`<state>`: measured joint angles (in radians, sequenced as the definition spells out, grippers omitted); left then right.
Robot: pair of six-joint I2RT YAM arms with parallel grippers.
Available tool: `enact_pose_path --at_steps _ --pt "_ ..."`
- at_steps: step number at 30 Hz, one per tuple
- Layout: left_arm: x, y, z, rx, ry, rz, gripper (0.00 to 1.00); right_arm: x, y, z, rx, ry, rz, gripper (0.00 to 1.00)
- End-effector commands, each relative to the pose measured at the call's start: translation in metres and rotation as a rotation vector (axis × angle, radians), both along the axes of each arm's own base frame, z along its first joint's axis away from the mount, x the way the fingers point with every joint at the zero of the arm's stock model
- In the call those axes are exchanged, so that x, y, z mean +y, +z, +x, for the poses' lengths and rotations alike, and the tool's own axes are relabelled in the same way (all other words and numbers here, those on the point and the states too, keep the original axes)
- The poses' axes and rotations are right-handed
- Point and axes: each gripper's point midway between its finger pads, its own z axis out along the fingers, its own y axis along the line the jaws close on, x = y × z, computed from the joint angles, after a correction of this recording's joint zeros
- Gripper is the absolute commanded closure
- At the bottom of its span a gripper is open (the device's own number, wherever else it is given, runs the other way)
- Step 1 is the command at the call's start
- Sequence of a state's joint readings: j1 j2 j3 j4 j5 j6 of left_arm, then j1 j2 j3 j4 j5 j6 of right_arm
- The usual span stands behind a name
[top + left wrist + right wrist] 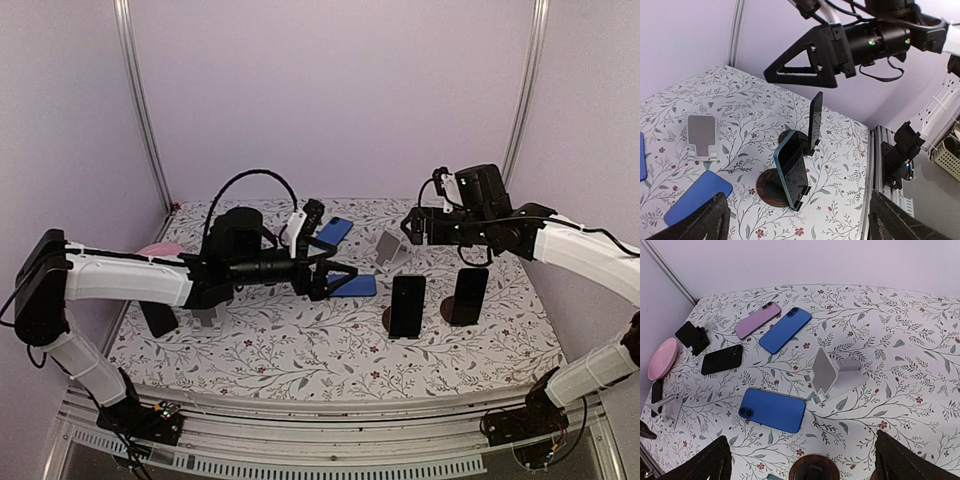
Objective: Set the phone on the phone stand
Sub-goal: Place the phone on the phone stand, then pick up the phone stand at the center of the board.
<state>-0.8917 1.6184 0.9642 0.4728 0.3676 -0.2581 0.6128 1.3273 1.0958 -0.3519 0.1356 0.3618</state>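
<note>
A teal-edged dark phone (792, 170) leans upright on a round wooden-based stand (771, 186), just ahead of my left gripper (800, 225). That gripper is open and holds nothing. A second dark phone (815, 120) stands on its own stand behind the first. In the top view both propped phones (407, 305) (468, 295) are right of centre. An empty white phone stand (827, 372) sits below my right gripper (807, 465), which hovers open and holds nothing. A blue phone (772, 410) lies flat beside the white stand.
Another blue phone (785, 330), a purple phone (757, 320) and a black phone (722, 359) lie flat at the back. A black stand (692, 335), a pink plate (662, 357) and a small white stand (667, 405) are on the left. The right gripper (810, 60) hangs above the propped phones.
</note>
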Motion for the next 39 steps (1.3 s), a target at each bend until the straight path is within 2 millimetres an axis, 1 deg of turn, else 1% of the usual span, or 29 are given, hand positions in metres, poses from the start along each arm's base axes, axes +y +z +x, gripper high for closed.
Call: enact_pose_path --at_steps 1,3,4,6,9,10,11,12,14,18,20,22,25,28,33,39 --pt "0.032 0.013 -0.008 0.018 0.091 -0.024 0.03 0.011 0.004 0.026 -0.017 0.096 -0.007 0.0" --pt "0.046 0.013 -0.014 0.027 0.117 -0.021 0.03 0.007 -0.003 0.041 -0.011 0.097 -0.019 0.01" --pt "0.054 0.01 -0.018 0.037 0.134 -0.016 0.03 0.005 -0.011 0.047 0.005 0.102 -0.021 0.02" --pt "0.068 0.016 -0.024 0.037 0.159 -0.026 0.03 0.005 -0.015 0.062 0.011 0.118 -0.011 0.06" --pt "0.084 0.019 -0.031 0.041 0.19 -0.033 0.03 0.009 -0.031 0.078 0.028 0.141 -0.04 0.07" --pt "0.088 0.021 -0.032 0.04 0.197 -0.034 0.03 0.012 -0.037 0.082 0.039 0.152 -0.055 0.07" --pt "0.092 0.02 -0.034 0.043 0.208 -0.031 0.03 0.014 -0.039 0.088 0.039 0.159 -0.066 0.07" --pt "0.096 0.02 -0.034 0.047 0.223 -0.026 0.03 0.016 -0.05 0.093 0.057 0.168 -0.084 0.07" --pt "0.101 0.019 -0.035 0.052 0.236 -0.022 0.03 0.017 -0.061 0.102 0.078 0.178 -0.087 0.08" --pt "0.109 0.023 -0.037 0.056 0.26 -0.026 0.03 0.011 -0.083 0.122 0.132 0.172 -0.063 0.18" --pt "0.111 0.024 -0.038 0.054 0.266 -0.028 0.03 0.012 -0.092 0.13 0.157 0.182 -0.046 0.24" --pt "0.113 0.025 -0.038 0.053 0.269 -0.026 0.03 0.016 -0.1 0.133 0.179 0.201 -0.042 0.3" --pt "0.114 0.025 -0.038 0.052 0.275 -0.02 0.03 0.023 -0.109 0.134 0.203 0.227 -0.03 0.36" --pt "0.115 0.024 -0.037 0.051 0.28 -0.016 0.03 0.029 -0.116 0.134 0.225 0.249 -0.013 0.39" --pt "0.115 0.025 -0.036 0.051 0.288 -0.016 0.03 0.031 -0.13 0.133 0.265 0.26 -0.005 0.44" --pt "0.114 0.022 -0.035 0.055 0.289 -0.009 0.03 0.037 -0.141 0.13 0.295 0.284 0.017 0.59"
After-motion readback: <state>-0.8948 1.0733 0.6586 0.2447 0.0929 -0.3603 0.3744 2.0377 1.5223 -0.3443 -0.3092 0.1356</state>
